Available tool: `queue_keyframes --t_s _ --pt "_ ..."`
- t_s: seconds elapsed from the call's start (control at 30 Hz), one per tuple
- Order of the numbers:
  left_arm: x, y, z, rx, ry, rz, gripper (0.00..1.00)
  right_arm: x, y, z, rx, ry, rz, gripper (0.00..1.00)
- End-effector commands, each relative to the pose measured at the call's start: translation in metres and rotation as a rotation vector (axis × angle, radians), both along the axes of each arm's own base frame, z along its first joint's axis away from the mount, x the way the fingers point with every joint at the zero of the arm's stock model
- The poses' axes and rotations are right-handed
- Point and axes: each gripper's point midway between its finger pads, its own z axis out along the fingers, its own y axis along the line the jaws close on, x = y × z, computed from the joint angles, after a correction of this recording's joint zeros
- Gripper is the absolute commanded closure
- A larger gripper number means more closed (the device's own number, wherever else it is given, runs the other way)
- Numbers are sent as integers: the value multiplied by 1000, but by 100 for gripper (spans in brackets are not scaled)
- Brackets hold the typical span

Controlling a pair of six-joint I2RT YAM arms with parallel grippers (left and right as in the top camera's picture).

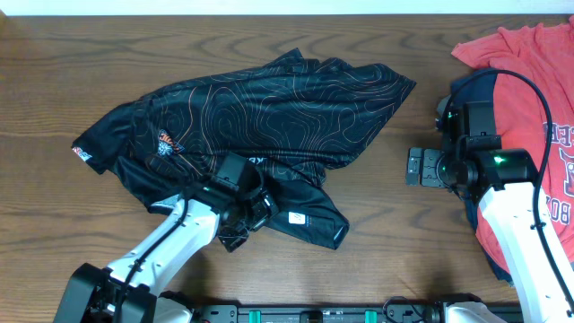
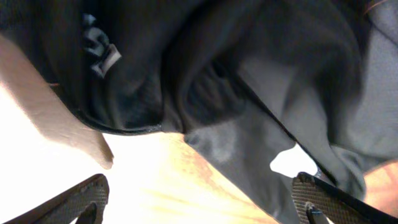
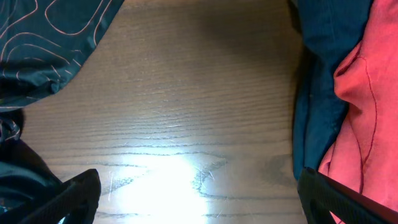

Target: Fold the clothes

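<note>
The brown wood-grain surface (image 1: 54,54) fills the overhead view, its fine lines running sideways and a glare patch showing in the right wrist view. The jersey (image 1: 269,108) lies across the left and centre of that view. It is a thin, slightly glossy black cloth covered in fine red-orange contour lines, rumpled rather than flat, with one short sleeve pointing left and a folded dark flap reaching down toward the lower centre. The red T-shirt (image 1: 520,63) lies crumpled in soft matte folds at the right edge. The navy garment (image 3: 320,93) is bunched partly beneath it, and both lie well apart from the jersey. The left arm (image 1: 170,238), with a white shell and black joints, rises from the lower left to the jersey's lower flap. The right arm (image 1: 516,215) stands at the right over the red cloth, its head pointing left above bare wood. The left fingers (image 2: 84,198), dark with a woven carbon pattern, are spread wide with loose black folds just ahead of them, gripping nothing. The right fingers (image 3: 71,199) are equally wide apart over bare grain.
</note>
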Motion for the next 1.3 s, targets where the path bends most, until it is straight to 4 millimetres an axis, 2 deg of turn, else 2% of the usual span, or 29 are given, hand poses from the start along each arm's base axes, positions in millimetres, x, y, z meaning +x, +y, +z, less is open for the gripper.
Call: queue_keyframes --t_s 0.0,0.13,0.27,0.37,0.43,0.57,0.6,0.77,0.9,1.03,1.27 --pt "7 11 -9 105 -38 70 4 2 -3 4 -10 -12 3 1" --pt "19 -10 -15 65 -103 32 5 2 -3 4 -10 -12 3 1" --pt "18 -21 -27 63 -90 24 9 2 -3 4 -10 -12 3 1" --pt "17 -20 -34 76 -75 20 21 1 -3 4 -10 -9 3 1" --pt "20 -16 -35 94 -88 31 34 0 -3 4 -10 -7 3 1" --pt "30 -5 -32 133 -135 16 87 0 -3 3 -11 -4 3 1" --pt "33 -2 -30 133 -147 2 94 0 -3 3 -11 -3 3 1" --pt "24 6 -9 71 -137 -70 94 0 -2 1 -2 3 7 1" --pt "3 33 22 69 -123 -73 94 4 10 -6 58 19 29 1" --pt "-16 58 57 39 -184 -51 94 18 21 -18 121 27 35 1" --pt "-33 90 95 37 -335 85 94 54 34 -55 203 34 -29 11"
